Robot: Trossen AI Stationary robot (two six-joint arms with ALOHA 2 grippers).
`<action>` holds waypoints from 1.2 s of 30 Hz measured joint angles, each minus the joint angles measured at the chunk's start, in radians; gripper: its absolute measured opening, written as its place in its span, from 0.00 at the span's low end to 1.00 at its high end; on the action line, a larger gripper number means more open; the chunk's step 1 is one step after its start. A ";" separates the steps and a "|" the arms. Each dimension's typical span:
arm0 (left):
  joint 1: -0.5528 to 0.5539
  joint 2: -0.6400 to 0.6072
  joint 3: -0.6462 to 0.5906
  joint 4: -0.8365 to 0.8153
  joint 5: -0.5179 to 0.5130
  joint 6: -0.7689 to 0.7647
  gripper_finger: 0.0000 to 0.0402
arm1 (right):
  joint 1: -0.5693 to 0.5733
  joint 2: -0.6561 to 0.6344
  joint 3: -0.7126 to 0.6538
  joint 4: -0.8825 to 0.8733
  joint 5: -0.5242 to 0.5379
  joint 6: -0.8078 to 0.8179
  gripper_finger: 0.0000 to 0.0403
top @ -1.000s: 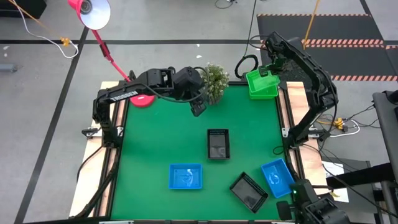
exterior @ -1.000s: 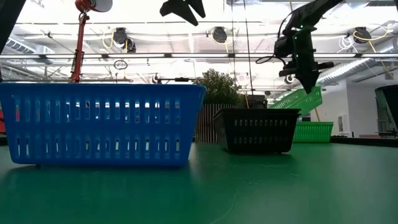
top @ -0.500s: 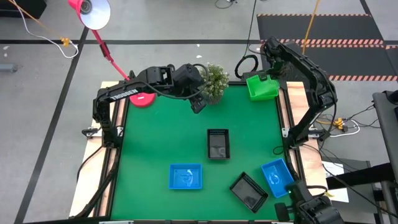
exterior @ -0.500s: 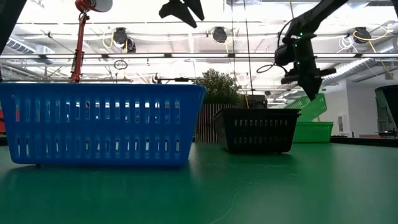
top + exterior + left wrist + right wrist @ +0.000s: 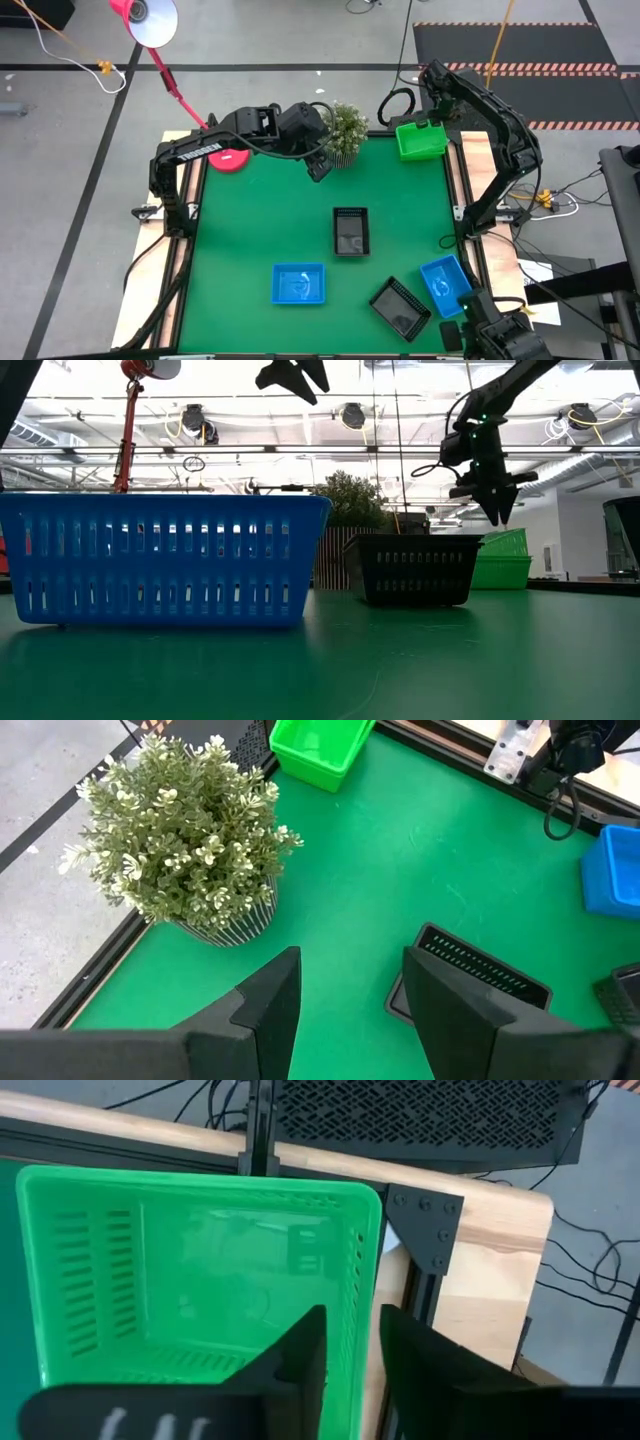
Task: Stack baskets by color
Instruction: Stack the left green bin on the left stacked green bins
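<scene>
A stack of nested green baskets (image 5: pixel 421 140) (image 5: pixel 505 558) stands level at the table's far right corner. My right gripper (image 5: pixel 437 122) (image 5: pixel 496 515) points down just above the stack's far rim. It is open, its fingers on either side of that wall (image 5: pixel 367 1270). My left gripper (image 5: pixel 318 172) (image 5: pixel 350 1010) hangs open and empty high over the table beside the plant. A black basket (image 5: pixel 350 231) sits mid-table, with a blue basket (image 5: pixel 299 284), another black one (image 5: pixel 400 306) and another blue one (image 5: pixel 446 285) near the front edge.
A potted plant (image 5: pixel 345 130) stands at the far edge, left of the green stack. A red lamp base (image 5: pixel 230 160) with its slanted red stem sits at the far left. Bare green mat lies between the plant, the green stack and the middle black basket.
My right gripper has come down over the far right corner with a tilted green basket. That basket has dropped level into the green one below it. It now sits free under the fingertips.
</scene>
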 joint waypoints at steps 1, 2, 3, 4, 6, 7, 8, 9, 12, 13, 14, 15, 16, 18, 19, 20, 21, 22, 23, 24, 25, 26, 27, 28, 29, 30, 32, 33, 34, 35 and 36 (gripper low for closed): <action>0.000 0.000 0.000 0.000 -0.001 0.000 0.44 | 0.000 0.000 0.000 0.002 0.000 0.000 0.25; 0.000 0.000 0.000 0.000 -0.001 0.000 0.44 | 0.000 -0.002 0.000 0.004 0.000 -0.001 0.27; 0.000 0.000 0.000 0.000 -0.001 0.000 0.44 | 0.001 -0.006 0.000 0.006 0.000 -0.002 0.28; 0.000 0.000 0.000 0.000 -0.001 0.000 0.44 | 0.003 -0.010 0.000 0.008 0.000 -0.002 0.30; 0.000 0.000 0.000 0.000 -0.001 0.000 0.44 | 0.007 -0.022 0.000 0.005 -0.001 0.002 0.32; 0.000 0.000 0.000 0.000 -0.001 0.000 0.44 | 0.008 -0.030 0.000 0.002 -0.001 0.005 0.33; 0.000 0.000 0.000 0.000 -0.001 -0.001 0.44 | 0.012 -0.039 0.000 0.003 0.000 0.012 0.34; 0.000 0.000 0.000 0.000 -0.001 -0.001 0.44 | 0.016 -0.047 0.000 0.004 0.002 0.018 0.34; 0.000 0.000 0.000 0.000 -0.001 -0.002 0.44 | 0.018 -0.064 0.000 0.007 -0.001 0.020 0.34; 0.000 0.000 0.000 0.000 -0.001 -0.002 0.44 | 0.018 -0.068 0.000 0.007 0.000 0.020 0.34; 0.000 0.000 0.000 0.000 -0.002 -0.002 0.44 | 0.018 -0.072 0.000 0.008 0.000 0.019 0.33; 0.000 0.000 0.000 0.001 -0.002 -0.002 0.44 | 0.018 -0.074 0.000 0.009 0.000 0.019 0.31; 0.000 0.000 0.000 0.001 -0.003 -0.002 0.44 | 0.018 -0.074 -0.001 0.010 0.001 0.020 0.28; 0.000 0.000 0.000 0.002 -0.005 -0.002 0.44 | 0.017 -0.073 -0.016 0.025 0.003 0.021 0.21; 0.000 0.000 0.000 0.005 -0.007 -0.002 0.44 | 0.016 -0.072 -0.026 0.035 0.002 0.022 0.17; 0.000 0.000 0.000 0.009 -0.008 -0.002 0.44 | 0.015 -0.072 -0.038 0.043 0.001 0.024 0.13; 0.000 0.000 0.000 0.014 -0.008 -0.002 0.44 | 0.015 -0.072 -0.050 0.050 0.002 0.024 0.08; 0.000 0.000 0.000 0.021 -0.008 -0.002 0.44 | 0.015 -0.072 -0.059 0.057 0.006 0.017 0.04; 0.000 0.000 0.000 0.028 -0.008 -0.002 0.44 | 0.015 -0.071 -0.066 0.062 0.015 0.014 0.02; 0.000 0.000 0.000 0.034 -0.008 -0.002 0.44 | 0.015 -0.071 -0.071 0.072 0.027 0.014 0.02; 0.000 0.000 0.000 0.041 -0.008 -0.002 0.44 | 0.015 -0.071 -0.073 0.080 0.034 0.017 0.02; 0.000 0.000 0.000 0.046 -0.008 -0.002 0.44 | 0.015 -0.071 -0.075 0.085 0.046 0.023 0.03; 0.000 0.000 0.000 0.050 -0.008 -0.002 0.44 | 0.015 -0.071 -0.078 0.090 0.055 0.025 0.03; 0.000 0.000 0.000 0.050 -0.008 -0.002 0.44 | 0.015 -0.071 -0.080 0.092 0.056 0.025 0.02; 0.000 0.000 0.000 0.050 -0.008 -0.002 0.44 | 0.015 -0.072 -0.085 0.094 0.056 0.021 0.01; 0.000 0.000 0.000 0.050 -0.008 -0.002 0.44 | 0.012 -0.072 -0.092 0.102 0.057 0.014 0.01; 0.000 0.000 0.000 0.050 -0.008 -0.002 0.44 | 0.007 -0.072 -0.106 0.112 0.058 -0.003 0.00; 0.000 0.000 0.000 0.050 -0.008 -0.001 0.44 | 0.005 -0.072 -0.113 0.122 0.066 -0.008 0.01; 0.000 0.000 0.000 0.050 -0.008 0.001 0.44 | 0.004 -0.072 -0.119 0.131 0.079 -0.012 0.01; 0.000 0.000 0.000 0.050 -0.008 0.004 0.44 | 0.004 -0.072 -0.125 0.140 0.083 -0.013 0.01; 0.000 0.000 0.000 0.050 -0.008 0.009 0.44 | 0.004 -0.072 -0.129 0.144 0.085 -0.015 0.00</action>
